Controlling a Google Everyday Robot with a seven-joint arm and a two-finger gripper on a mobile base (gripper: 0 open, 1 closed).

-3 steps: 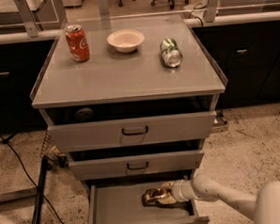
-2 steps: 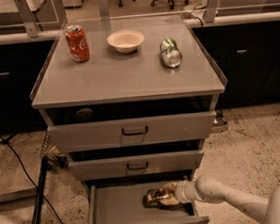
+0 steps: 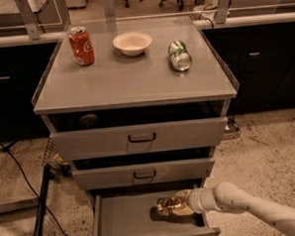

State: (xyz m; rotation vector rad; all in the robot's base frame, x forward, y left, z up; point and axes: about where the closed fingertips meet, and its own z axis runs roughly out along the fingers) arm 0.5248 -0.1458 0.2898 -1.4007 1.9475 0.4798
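Observation:
My gripper [image 3: 168,206] reaches into the open bottom drawer [image 3: 123,220] of a grey cabinet, at the drawer's right half. A shiny golden-brown object [image 3: 164,208] lies right at the gripper's tip, touching it; I cannot make out where one ends and the other begins. The white arm [image 3: 241,207] comes in from the lower right, over the drawer's right wall.
On the cabinet top [image 3: 135,81] stand a red soda can [image 3: 81,45], upright, a white bowl [image 3: 132,43] and a green can [image 3: 180,55] lying on its side. The top drawer [image 3: 138,139] and middle drawer [image 3: 143,174] stand slightly ajar. A black cable and stand [image 3: 40,205] are at left.
The gripper has risen over the same part of the bottom drawer. The arm's rear part has shifted a little toward the lower right edge.

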